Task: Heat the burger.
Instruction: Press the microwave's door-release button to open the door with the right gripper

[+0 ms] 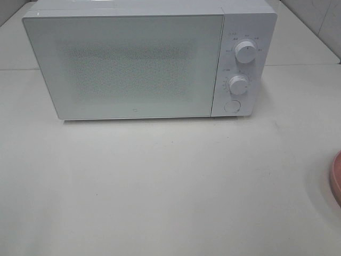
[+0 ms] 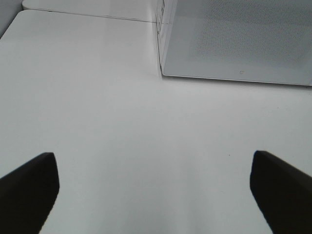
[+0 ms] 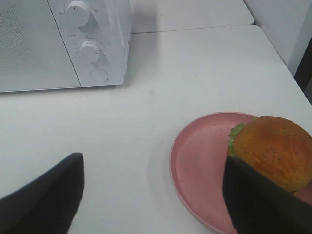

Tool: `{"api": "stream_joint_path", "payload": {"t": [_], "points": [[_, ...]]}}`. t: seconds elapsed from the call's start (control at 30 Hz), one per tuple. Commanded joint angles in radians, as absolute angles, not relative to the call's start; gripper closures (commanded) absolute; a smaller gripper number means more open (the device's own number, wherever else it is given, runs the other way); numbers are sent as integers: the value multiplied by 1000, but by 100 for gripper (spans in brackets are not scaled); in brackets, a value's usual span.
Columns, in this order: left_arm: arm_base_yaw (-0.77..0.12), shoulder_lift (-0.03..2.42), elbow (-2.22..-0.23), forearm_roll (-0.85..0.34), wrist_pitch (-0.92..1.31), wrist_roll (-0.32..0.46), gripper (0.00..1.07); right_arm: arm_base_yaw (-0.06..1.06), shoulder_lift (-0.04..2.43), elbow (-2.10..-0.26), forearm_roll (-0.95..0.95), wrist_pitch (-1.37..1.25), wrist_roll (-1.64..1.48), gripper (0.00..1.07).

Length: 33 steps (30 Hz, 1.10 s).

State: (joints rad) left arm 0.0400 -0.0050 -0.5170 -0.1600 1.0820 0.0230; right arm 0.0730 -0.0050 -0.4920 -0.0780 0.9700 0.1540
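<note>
The burger (image 3: 275, 148) sat on a plate (image 3: 195, 165), just beside one of the right fingers (image 3: 258, 204), which were spread and empty. The left fingers (image 2: 29, 190) were spread too, with the shut microwave (image 1: 128, 64) ahead of them. It would be best to put a finger on each side of the bun and squeeze softly.

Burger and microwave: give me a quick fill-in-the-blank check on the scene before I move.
The microwave has its door ____.
The burger rests on a plate whose colour is ____.
The microwave's panel carries ____ round knobs.
The left gripper has its fingers ____, with only bare table between them.
Missing words: closed; pink; two; open.
</note>
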Motion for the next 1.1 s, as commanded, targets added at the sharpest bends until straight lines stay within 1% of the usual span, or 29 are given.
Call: {"api": "stream_joint_path", "payload": {"t": [0.03, 0.6, 0.8, 1.1], "points": [[44, -29, -516, -160, 1066, 24, 6, 65, -30, -493, -75, 961, 153, 31], [44, -29, -516, -160, 1066, 24, 6, 65, -25, -508, -75, 942, 152, 31], [44, -29, -516, -160, 1066, 24, 6, 65, 53, -521, -77, 902, 151, 31], [44, -29, -516, -160, 1066, 24, 6, 65, 205, -520, -77, 761, 151, 31]]}}
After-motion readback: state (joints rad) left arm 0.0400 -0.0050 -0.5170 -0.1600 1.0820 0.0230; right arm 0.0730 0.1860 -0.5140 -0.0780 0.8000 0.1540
